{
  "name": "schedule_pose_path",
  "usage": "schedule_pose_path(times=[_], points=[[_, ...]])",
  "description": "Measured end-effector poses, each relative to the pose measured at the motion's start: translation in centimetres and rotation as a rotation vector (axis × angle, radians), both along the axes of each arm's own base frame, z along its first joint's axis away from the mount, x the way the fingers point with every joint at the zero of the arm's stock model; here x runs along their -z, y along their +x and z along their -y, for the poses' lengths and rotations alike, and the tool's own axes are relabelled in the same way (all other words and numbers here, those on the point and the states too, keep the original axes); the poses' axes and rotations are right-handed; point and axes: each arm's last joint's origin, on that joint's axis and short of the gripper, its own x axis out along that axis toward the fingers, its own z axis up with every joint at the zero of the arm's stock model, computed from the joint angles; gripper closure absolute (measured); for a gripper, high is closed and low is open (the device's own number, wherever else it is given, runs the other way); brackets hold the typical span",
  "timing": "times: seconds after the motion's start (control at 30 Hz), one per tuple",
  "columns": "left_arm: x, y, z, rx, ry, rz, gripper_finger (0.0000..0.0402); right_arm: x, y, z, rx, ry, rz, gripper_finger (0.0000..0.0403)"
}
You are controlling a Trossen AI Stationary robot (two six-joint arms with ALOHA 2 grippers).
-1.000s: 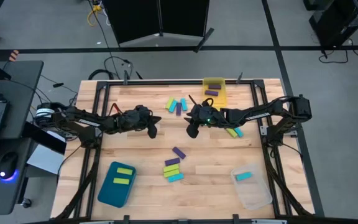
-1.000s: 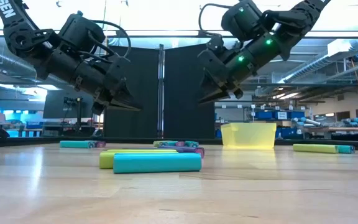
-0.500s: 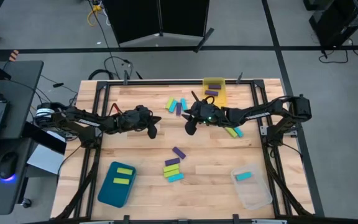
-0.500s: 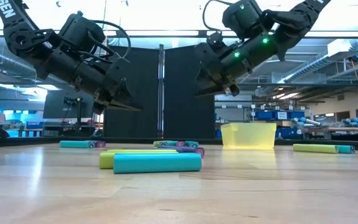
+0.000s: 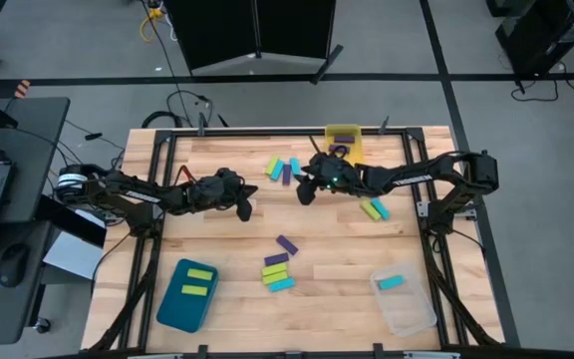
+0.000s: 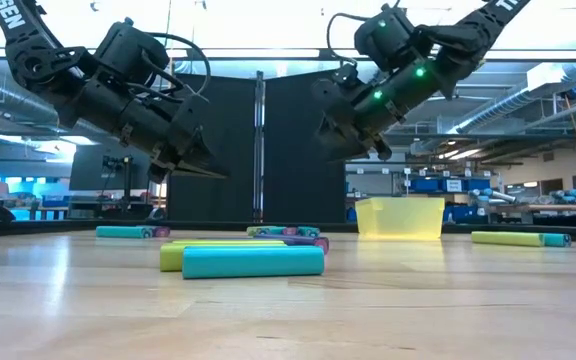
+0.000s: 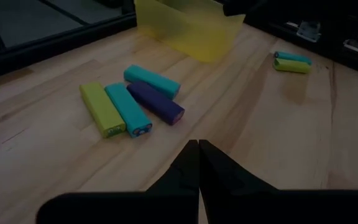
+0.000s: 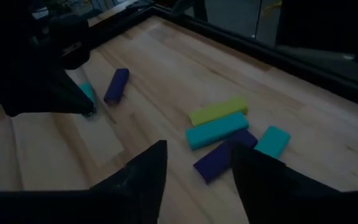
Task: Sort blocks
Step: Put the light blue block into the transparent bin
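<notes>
On the bench (image 5: 227, 249), the right claw (image 5: 307, 189) hangs spread and empty just beside a cluster of four blocks (image 5: 284, 168), seemingly lining up a pick; next it must descend over one. The left claw (image 5: 246, 210) waits pressed together mid-bench.

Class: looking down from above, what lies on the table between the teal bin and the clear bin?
In the high view, five blocks, two lime green, two purple and one cyan, lie between the teal bin and the clear bin; otherwise bare wood.
</notes>
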Motion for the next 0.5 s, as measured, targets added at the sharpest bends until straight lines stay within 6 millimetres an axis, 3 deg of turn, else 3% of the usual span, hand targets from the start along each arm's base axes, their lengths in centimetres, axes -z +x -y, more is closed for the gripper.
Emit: schedule_pose_path(times=[0.2, 0.5], points=[[0.0, 0.0, 0.0, 0.0, 0.0, 0.0, 0.0393, -1.9, 0.8, 0.3, 0.054, -0.017, -0.086, 0.0174], [0.0, 0.0, 0.0, 0.0, 0.0, 0.0, 0.0393, -3.3, 0.8, 0.9, 0.13, 0.037, -0.186, 0.0171]])
